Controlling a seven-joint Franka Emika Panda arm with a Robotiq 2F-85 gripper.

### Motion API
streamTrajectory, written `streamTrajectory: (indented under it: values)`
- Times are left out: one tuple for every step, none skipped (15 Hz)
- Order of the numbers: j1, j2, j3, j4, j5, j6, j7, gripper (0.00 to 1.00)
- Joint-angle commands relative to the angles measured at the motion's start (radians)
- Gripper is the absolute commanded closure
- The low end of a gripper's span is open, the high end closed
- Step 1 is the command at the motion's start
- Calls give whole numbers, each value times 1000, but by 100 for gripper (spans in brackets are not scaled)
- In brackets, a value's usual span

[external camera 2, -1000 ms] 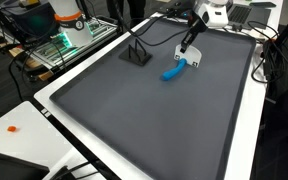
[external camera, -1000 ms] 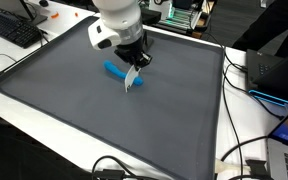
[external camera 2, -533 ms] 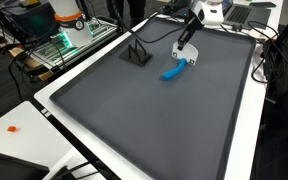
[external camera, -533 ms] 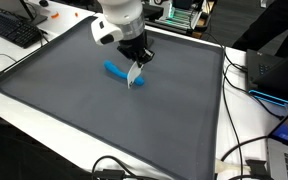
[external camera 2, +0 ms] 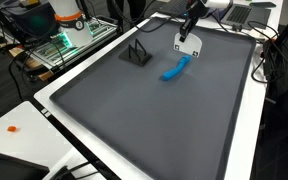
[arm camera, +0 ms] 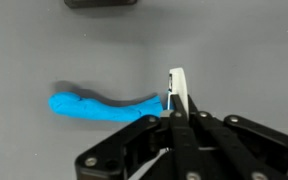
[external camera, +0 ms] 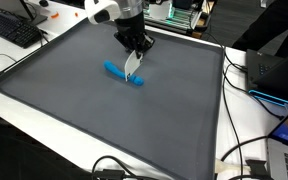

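Claw (external camera: pixel 135 52) pinches white card (external camera: pixel 132 68) beside blue tool (external camera: pixel 115 71).

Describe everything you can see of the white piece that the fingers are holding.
The white piece is small, thin and flat, perhaps plastic or card. The shut fingers pinch its upper end; it hangs down above the grey mat, by one end of the curved blue thing. In an exterior view it looks clear of both; only the fingers touch it.

Both exterior views overlook the grey mat (external camera: pixel 84 110) from different sides; wrist view, close overhead, shares the blue tool (arm camera: pixel 94 108).
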Motion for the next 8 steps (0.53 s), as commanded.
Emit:
streamTrajectory:
  values:
    - [-2,-46,-12,-21,-19,-25,13,99]
    - [-4,-48,-15,-16,-23,-27,13,99]
    - [-5,-48,-18,-12,-27,-25,11,99]
    - [-6,-44,-20,-7,-28,-19,9,99]
    - [-7,-39,-21,-3,-29,-15,8,99]
    - [-7,-34,-23,1,-32,-12,7,99]
    - [-7,-27,-23,4,-34,-7,4,99]
    - [-7,-21,-23,7,-38,-5,3,99]
